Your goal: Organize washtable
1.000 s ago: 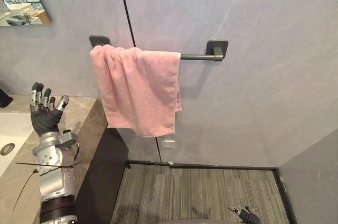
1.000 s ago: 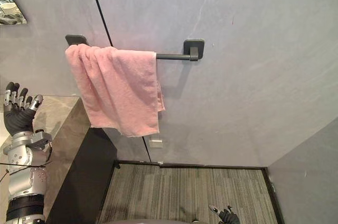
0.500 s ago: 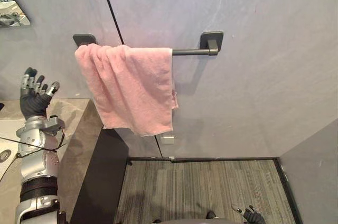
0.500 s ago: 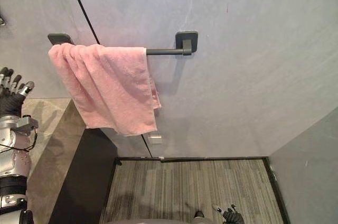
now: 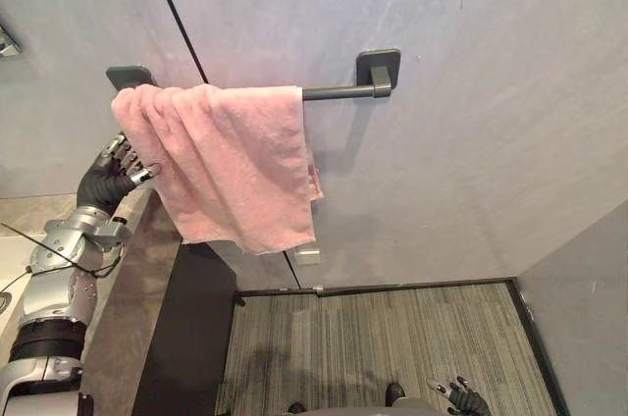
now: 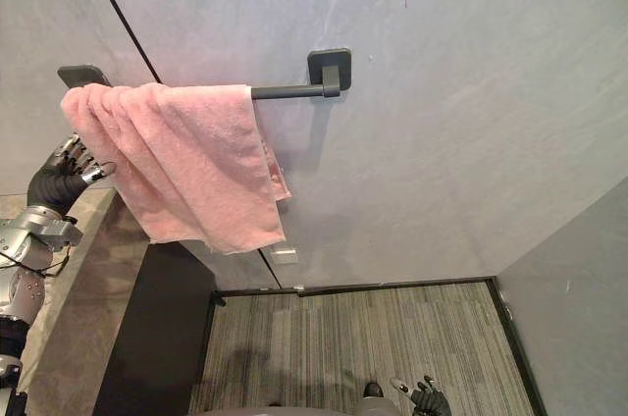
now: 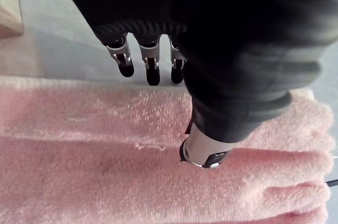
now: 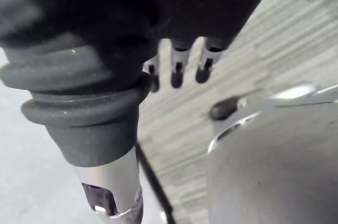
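Well, your pink towel [image 5: 231, 161] hung bunched on the left end of the rail [image 5: 339, 93]. Your left hand [image 5: 108, 181] hovered open and empty just beside its left edge; your right hand [image 5: 461, 398] hung low, relaxed. Soft and light, it probably wanted a pinch at the top fold.

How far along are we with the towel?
Done: the pink towel hangs over the towel bar, bunched at its left end. In hand: the left hand is open beside that end, gripping nothing. Left: perhaps straightening it. The right hand hangs low, idle.
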